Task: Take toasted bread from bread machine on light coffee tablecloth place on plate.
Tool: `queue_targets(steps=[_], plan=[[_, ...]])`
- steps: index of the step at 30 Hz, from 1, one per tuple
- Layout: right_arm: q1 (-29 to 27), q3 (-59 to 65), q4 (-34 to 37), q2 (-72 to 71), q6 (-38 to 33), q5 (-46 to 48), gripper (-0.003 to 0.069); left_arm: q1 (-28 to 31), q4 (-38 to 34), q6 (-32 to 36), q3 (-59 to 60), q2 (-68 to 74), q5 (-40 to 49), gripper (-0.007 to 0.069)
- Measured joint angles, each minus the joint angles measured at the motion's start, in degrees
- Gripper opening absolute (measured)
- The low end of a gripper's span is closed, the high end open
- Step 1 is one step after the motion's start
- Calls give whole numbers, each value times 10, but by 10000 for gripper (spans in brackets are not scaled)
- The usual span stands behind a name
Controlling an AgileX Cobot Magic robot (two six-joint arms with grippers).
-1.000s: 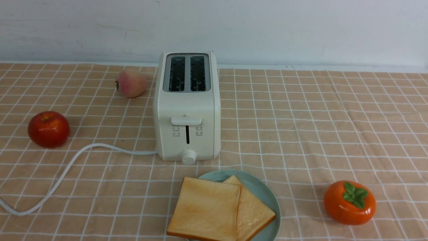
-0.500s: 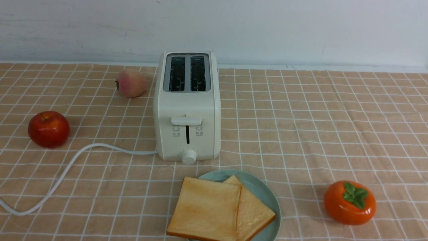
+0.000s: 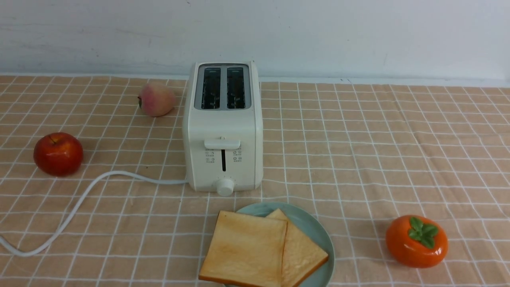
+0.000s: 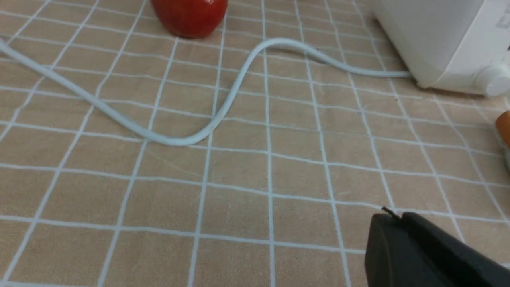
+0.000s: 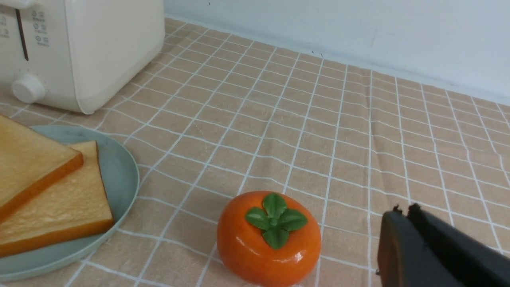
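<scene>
- The toasted bread [image 3: 263,251], two square slices, lies on the plate [image 3: 314,227], one slice overlapping the other; the plate sits on the light coffee tablecloth [image 3: 358,151] just in front of the bread machine [image 3: 223,131].
- Both slots of the bread machine look dark and empty in the front view, so the task reads as done.
- The left gripper [image 4: 392,219] hangs low over bare cloth near the white cord [image 4: 223,107], its jaws together and holding nothing.
- The right gripper [image 5: 402,215] hangs beside the orange persimmon [image 5: 269,239], jaws likewise together and empty.
- Handling judgement: the slices look light, thick and fairly stiff, with a dry, matte face that should not slip; they may dent or crumble under a hard squeeze.
- Should a slice need shifting, the darker crust edge is the best hold, pinched across the thickness; the upper slice overhangs the plate's left rim, which leaves room for a jaw beneath.
- A red apple [image 3: 58,154] and a peach [image 3: 156,99] stand well apart from the plate, on the left.
</scene>
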Motion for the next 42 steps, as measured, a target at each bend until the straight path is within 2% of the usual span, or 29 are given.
queue_targets(steps=[7,34,39,41,42], plan=[[0,0,0,0,0,0,22,2,-5,38,3,0,-3,20],[0,0,2,0,0,0,54,2,-9,42,3,0,-7,46],[-2,1,59,-33,-9,1,58,2,-9,42,3,0,-7,48],[-16,1,121,-68,-59,16,62,2,-9,42,3,0,-7,50],[-18,1,128,-70,-64,18,62,2,-9,42,3,0,-7,50]])
